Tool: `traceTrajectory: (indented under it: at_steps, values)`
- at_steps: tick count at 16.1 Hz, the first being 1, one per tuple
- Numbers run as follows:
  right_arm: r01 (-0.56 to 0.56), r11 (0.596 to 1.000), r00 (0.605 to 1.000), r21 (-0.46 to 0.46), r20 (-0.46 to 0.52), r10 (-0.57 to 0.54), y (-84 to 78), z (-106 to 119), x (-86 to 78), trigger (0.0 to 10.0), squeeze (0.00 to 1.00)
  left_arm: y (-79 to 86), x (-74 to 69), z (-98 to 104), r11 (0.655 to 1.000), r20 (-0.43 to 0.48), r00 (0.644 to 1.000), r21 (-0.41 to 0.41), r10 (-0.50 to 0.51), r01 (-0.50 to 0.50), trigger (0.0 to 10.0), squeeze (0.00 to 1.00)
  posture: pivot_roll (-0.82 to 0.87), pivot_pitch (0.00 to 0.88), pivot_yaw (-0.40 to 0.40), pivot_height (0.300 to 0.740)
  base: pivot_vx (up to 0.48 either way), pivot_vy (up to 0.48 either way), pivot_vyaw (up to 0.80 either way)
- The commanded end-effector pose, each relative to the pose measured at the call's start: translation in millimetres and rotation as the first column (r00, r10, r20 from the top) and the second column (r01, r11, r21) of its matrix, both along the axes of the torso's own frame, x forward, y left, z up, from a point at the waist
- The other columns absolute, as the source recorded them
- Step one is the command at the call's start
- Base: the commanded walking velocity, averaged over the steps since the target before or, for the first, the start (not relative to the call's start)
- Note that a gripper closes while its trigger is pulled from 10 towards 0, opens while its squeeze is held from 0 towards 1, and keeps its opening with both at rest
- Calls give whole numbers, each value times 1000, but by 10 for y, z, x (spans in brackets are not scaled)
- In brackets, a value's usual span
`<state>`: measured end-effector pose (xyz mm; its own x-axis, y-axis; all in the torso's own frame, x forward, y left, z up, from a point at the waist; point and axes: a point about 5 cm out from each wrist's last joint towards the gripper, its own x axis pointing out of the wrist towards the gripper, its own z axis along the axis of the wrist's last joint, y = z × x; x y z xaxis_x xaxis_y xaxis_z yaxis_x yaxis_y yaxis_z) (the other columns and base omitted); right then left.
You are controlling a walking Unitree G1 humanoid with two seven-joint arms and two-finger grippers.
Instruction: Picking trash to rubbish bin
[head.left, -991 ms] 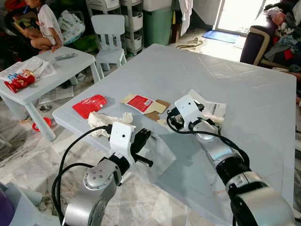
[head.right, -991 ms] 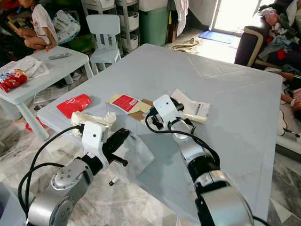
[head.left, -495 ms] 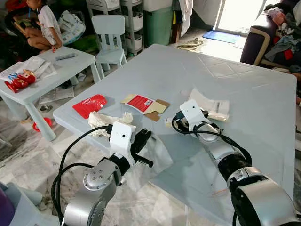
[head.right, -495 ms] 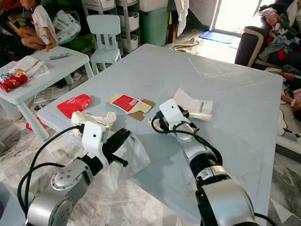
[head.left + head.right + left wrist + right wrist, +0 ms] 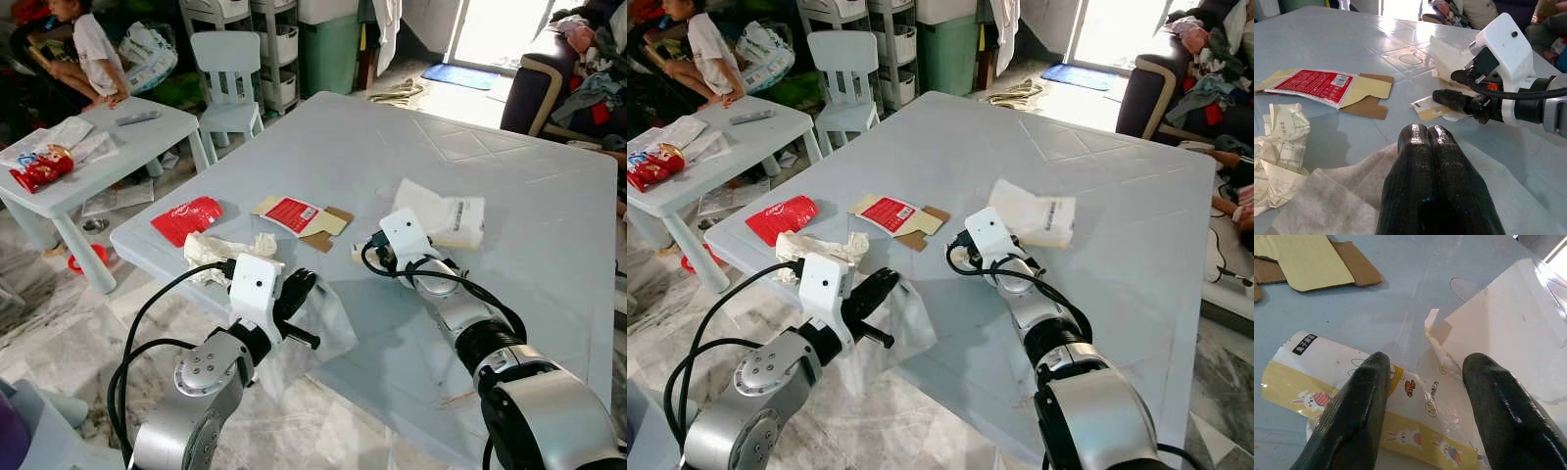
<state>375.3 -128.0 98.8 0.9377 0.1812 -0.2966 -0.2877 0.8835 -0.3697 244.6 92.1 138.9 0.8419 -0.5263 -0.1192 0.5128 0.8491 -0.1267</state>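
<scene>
On pale grey table (image 5: 509,176), right gripper (image 5: 1422,406) spread over yellow wrapper (image 5: 1376,416), left gripper (image 5: 1437,161) pinching plastic bag (image 5: 328,313).

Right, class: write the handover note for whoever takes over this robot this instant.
Left claw: shut on the clear plastic bag at the table's near edge.
Right claw: open, hovering over the yellow rabbit wrapper, beside the white packet.
Also on the table: red pouch, crumpled paper, flattened red carton.
Done: no trash visibly bagged.
Left: grab the wrapper, drop it in the bag, then the rest.
</scene>
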Motion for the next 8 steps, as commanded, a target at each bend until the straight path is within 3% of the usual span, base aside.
traceTrajectory:
  at_steps: [1, 8]
  values:
    - [12, 1000, 1000, 12, -19, -12, -34, -29, -9, 0, 0, -16, -4, 36, 1000, 15, 1000, 1, -15, 15, 0, 0, 153, 19, -10, 740, 0, 0, 0]
    - [28, 999, 999, 25, 15, -29, -50, 0, -1, 0, 0, -24, 2, 35, 1000, 15, 1000, 0, -11, 11, 0, 0, 150, 20, -12, 740, 0, 0, 0]
